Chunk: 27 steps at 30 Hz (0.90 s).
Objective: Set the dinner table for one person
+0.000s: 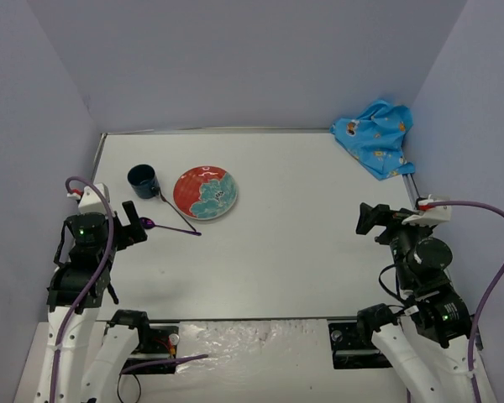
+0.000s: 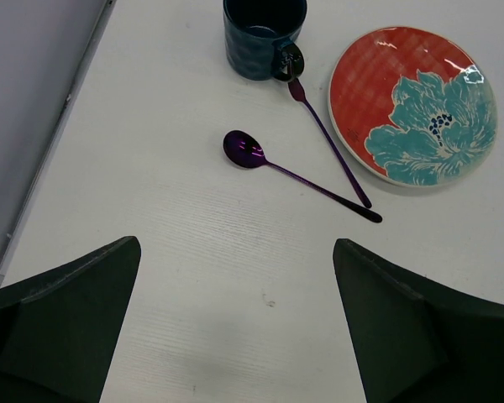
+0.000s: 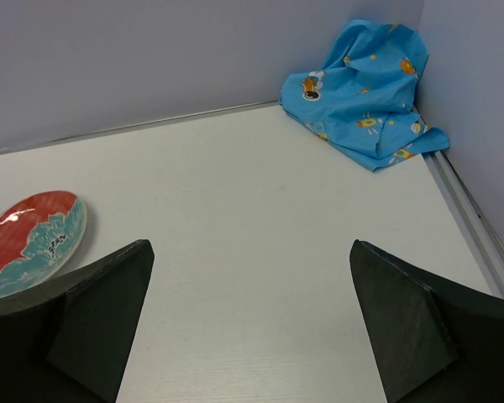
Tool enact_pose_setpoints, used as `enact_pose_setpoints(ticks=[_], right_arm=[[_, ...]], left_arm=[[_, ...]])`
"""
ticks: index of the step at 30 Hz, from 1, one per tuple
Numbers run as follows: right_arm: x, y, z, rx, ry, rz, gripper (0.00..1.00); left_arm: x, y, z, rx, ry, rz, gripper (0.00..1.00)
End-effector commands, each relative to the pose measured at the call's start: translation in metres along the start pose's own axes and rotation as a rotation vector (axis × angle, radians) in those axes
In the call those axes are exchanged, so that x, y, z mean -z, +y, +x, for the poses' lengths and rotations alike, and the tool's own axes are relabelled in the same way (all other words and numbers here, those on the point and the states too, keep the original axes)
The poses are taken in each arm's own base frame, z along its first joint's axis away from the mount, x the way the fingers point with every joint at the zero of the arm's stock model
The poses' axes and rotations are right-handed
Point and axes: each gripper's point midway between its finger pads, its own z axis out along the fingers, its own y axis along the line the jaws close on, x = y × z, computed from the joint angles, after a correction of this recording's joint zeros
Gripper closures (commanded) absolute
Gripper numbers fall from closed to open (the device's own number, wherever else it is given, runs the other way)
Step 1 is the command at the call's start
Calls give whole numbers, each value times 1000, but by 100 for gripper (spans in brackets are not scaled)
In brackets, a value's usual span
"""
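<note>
On the white dinner table (image 1: pixel 302 243) at the far left stand a dark blue mug (image 1: pixel 142 180) and a red plate with a teal flower (image 1: pixel 206 191). A purple spoon (image 1: pixel 170 227) and a purple fork (image 1: pixel 175 211) lie crossed in front of them. In the left wrist view the mug (image 2: pixel 260 38), plate (image 2: pixel 413 105), spoon (image 2: pixel 294 175) and fork (image 2: pixel 329 143) lie ahead of my open, empty left gripper (image 2: pixel 235 252). My right gripper (image 3: pixel 248 252) is open and empty over bare table; in the top view it (image 1: pixel 371 220) sits at the right.
A crumpled bright-blue cartoon-print cloth (image 1: pixel 376 136) lies in the far right corner, also in the right wrist view (image 3: pixel 365 92). Metal edge rails (image 1: pixel 97 159) run along the table sides. Grey walls close in the left, back and right.
</note>
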Motion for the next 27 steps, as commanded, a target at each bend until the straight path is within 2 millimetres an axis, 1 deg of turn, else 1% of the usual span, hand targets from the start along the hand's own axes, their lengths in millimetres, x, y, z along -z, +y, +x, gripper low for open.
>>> enact_pose_setpoints(ticks=[1, 3, 6, 8, 10, 11, 13, 14, 15, 16, 18, 19, 20, 21, 24, 25, 27], right_arm=[[-15, 3, -12, -16, -16, 27, 0], [-26, -1, -9, -38, 4, 80, 0], [-46, -15, -3, -76, 36, 223, 0], [-62, -16, 0, -105, 59, 279, 0], [-88, -13, 5, -76, 104, 318, 0], [-101, -12, 16, -68, 139, 345, 0], [-123, -9, 13, -56, 150, 370, 0], [-143, -8, 30, -31, 204, 390, 0], [-153, -8, 21, -53, 191, 404, 0], [-168, -8, 24, -67, 208, 413, 0], [-205, -15, 46, -74, 275, 450, 0], [-222, -18, 45, -92, 281, 454, 0], [-238, -33, 57, -95, 313, 486, 0], [-246, -37, 44, -113, 290, 481, 0], [-299, -69, 74, -71, 366, 520, 0], [-314, -79, 79, -64, 373, 528, 0], [-332, -89, 88, -43, 392, 521, 0]], left_arm=[[0, -12, -29, 20, -59, 42, 3], [-3, -12, -27, 12, -44, 38, 3], [-10, -14, -26, 12, -24, 32, 3], [-13, -17, -29, 20, -23, 38, 3], [-17, -24, -31, 37, -18, 56, 3], [-19, -27, -31, 43, -17, 68, 3], [-20, -32, -33, 46, -18, 84, 3], [-20, -35, -34, 51, -18, 92, 3], [-19, -38, -34, 47, -21, 102, 3], [-18, -42, -36, 48, -30, 115, 3], [-15, -46, -37, 45, -51, 132, 3], [-12, -47, -38, 41, -64, 140, 3], [-10, -47, -40, 42, -82, 142, 3], [-11, -46, -38, 32, -81, 138, 3], [-10, -40, -30, -16, -83, 112, 3], [-11, -39, -25, -32, -74, 103, 3], [-14, -40, -19, -46, -59, 105, 3]])
